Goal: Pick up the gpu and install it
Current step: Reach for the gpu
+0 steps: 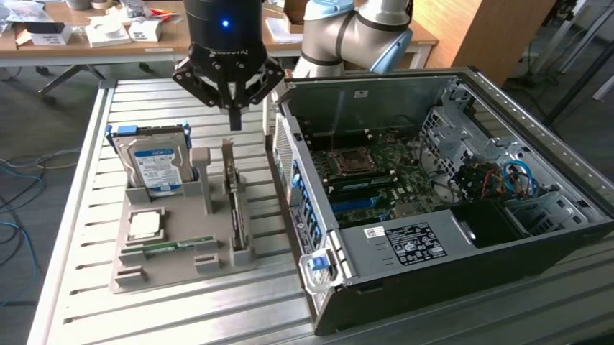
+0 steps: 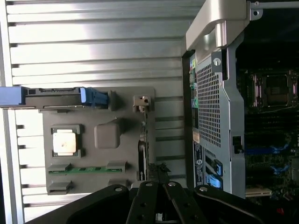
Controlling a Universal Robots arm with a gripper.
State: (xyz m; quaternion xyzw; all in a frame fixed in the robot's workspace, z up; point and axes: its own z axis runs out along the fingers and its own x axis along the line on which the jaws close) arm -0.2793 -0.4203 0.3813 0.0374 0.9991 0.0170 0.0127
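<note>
**Item 1, task status.** None of the pick-up shows as done. Your gpu (image 1: 231,190), a thin flat rectangular dark circuit card, stands on edge in 1 slot of the grey moulded plastic holder (image 1: 206,251), on the side nearest the computer case. The arm's black fingers (image 1: 233,121) are clenched together on nothing. They hang above the holder's far end, roughly in line with the card but apart from it. By this showing, the grasp, the lift and the seating are all left for you to do.

**Item 2, destination.** A black and silver tower computer case (image 1: 461,241) lies on its side with the panel off, and its green motherboard (image 1: 384,169) is exposed. You can judge the board ready to take a card, but whether any slot is occupied cannot be told.

**Item 3, other holder contents.**
- 1 silver hard drive with a blue label (image 1: 154,167), upright
- 1 square silver processor chip (image 1: 144,225), lying flat
- 1 slim green memory stick (image 1: 177,246), standing on edge

**Item 4, surface.** A slatted bare-metal table (image 1: 82,144) carries the holder and the case just beside each other.

**Item 5, room.**
- A wooden desk (image 1: 96,52) stands behind, loaded with white boxes (image 1: 106,32).
- Blue cables (image 1: 19,172) trail over the grey floor at the exterior view's left.
- A tall wooden panel (image 1: 479,29) stands at the exterior view's right.
</note>
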